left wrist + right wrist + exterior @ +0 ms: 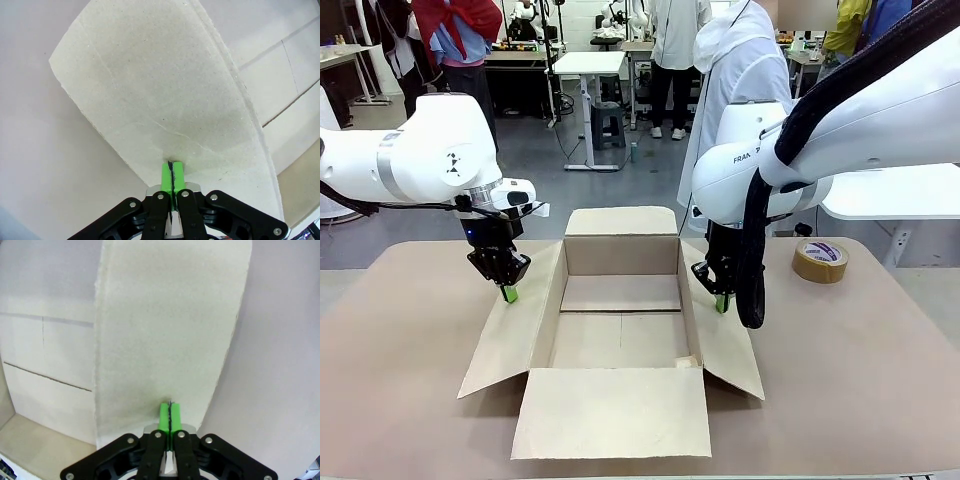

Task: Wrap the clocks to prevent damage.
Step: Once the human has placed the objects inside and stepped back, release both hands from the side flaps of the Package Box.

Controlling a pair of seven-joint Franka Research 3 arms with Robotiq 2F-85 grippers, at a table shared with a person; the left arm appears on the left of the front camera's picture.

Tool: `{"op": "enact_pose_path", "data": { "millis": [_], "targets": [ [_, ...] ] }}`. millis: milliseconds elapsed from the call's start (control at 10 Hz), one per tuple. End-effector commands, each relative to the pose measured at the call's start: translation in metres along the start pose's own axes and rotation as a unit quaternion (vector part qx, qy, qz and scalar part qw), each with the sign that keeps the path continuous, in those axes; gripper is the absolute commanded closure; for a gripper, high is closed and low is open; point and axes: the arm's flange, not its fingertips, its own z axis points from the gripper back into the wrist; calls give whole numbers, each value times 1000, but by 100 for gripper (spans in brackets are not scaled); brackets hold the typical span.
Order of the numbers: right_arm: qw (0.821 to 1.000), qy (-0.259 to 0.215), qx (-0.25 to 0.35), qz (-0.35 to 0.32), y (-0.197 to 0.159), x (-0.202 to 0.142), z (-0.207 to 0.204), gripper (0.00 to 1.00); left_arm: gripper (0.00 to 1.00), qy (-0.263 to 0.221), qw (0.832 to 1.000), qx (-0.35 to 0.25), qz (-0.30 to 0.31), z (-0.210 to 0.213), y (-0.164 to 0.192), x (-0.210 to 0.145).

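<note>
1. Nearest the front camera, the front flap of the open brown cardboard box extends outward above the tan table.
2. Left gripper: green pads clenched together, with nothing between them. The tips rest on the box's left side flap, near its outer edge.
3. In the left wrist view, the left gripper meets the left side flap on its near part.
4. Right gripper: pads likewise clenched and empty, tips on the right side flap.
5. In the right wrist view, the right gripper stands on the right side flap near its lower edge.
6. Clocks: position relative to the fingers cannot be told.
7. A round roll of brown tape lies on the table, right of the box and apart from it.
</note>
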Motion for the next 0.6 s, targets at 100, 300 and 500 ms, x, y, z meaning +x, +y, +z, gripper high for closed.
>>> {"op": "enact_pose_path", "data": {
  "millis": [100,300,500],
  "targets": [
    [1000,2,0,-4,1,0,-3,99,100,1,1000,-1,1,-1,0,-1],
    [1000,2,0,-4,1,0,-3,99,100,1,1000,-1,1,-1,0,-1],
    [1000,2,0,-4,1,0,-3,99,100,1,1000,-1,1,-1,0,-1]
  ]
}}
